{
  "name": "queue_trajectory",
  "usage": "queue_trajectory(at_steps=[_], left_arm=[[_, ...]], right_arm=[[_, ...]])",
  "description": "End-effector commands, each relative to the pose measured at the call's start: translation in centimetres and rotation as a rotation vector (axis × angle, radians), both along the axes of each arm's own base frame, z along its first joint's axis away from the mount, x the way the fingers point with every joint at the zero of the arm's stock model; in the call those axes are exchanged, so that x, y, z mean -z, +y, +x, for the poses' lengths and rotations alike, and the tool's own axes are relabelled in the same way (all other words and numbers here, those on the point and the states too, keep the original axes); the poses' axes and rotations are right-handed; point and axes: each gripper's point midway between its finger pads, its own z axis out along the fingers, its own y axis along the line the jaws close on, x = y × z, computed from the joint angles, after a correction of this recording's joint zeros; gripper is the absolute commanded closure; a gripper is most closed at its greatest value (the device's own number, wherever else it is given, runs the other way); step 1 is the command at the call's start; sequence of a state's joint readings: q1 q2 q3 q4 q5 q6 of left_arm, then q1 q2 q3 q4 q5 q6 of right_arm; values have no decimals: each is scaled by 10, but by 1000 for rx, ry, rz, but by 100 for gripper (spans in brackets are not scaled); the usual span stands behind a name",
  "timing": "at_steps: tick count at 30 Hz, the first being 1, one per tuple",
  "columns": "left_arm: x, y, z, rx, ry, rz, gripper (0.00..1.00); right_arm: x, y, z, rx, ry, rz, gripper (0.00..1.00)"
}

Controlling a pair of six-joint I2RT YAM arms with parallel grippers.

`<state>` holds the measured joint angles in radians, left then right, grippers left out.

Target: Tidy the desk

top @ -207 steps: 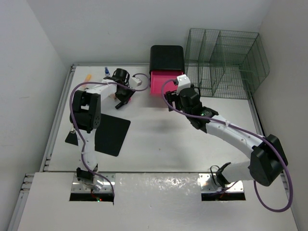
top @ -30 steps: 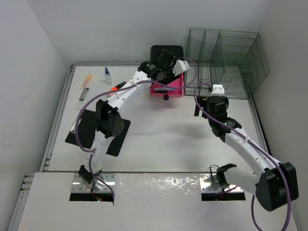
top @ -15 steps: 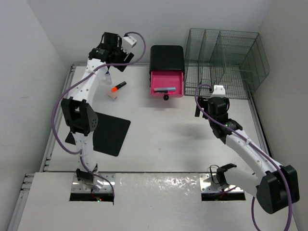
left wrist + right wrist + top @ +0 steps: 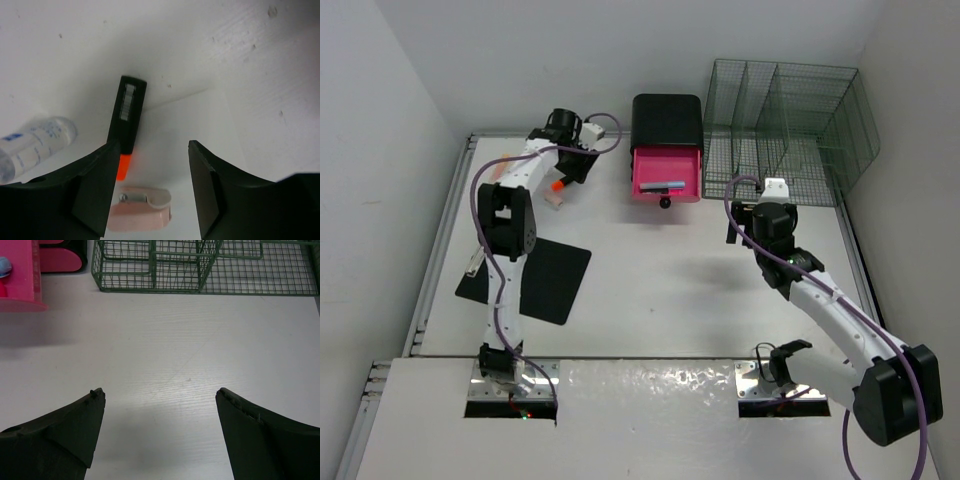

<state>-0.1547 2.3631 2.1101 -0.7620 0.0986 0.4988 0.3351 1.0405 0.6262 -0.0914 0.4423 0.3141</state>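
Desk (image 4: 660,290): left tool (image 4: 152,148) spread, poised above orange marker (image 4: 131,107).

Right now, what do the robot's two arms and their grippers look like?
Both the left arm and right arm have white links joined by bulky black joint housings, with a purple cable looping loosely along each. Each wrist carries a small white block. The left gripper and right gripper each have two broad, matte black, wedge-shaped fingers. No markings are readable.
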Motion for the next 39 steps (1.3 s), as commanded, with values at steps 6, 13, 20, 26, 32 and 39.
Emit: queue_trajectory(at_steps=[6,13,20,26,32,39], left_arm=[[10,15,50,-120,-120,-3,42],[19,24,56,-138,-137,20,41],[63,33,33,-156,3,11,47],[67,27,19,-145,73,-68,54],[63,16,10,-120,105,-123,100],[24,1,13,-89,49,-192,100]], right_arm=[[-12,-6,2,24,-47,-5,12],[-9,-5,1,20,-41,-4,12],[-12,-6,2,22,-44,-10,12],[-16,-6,3,21,-51,-13,12],[-19,-7,1,26,-62,-9,12],[-20,-8,0,26,-69,-7,12]])
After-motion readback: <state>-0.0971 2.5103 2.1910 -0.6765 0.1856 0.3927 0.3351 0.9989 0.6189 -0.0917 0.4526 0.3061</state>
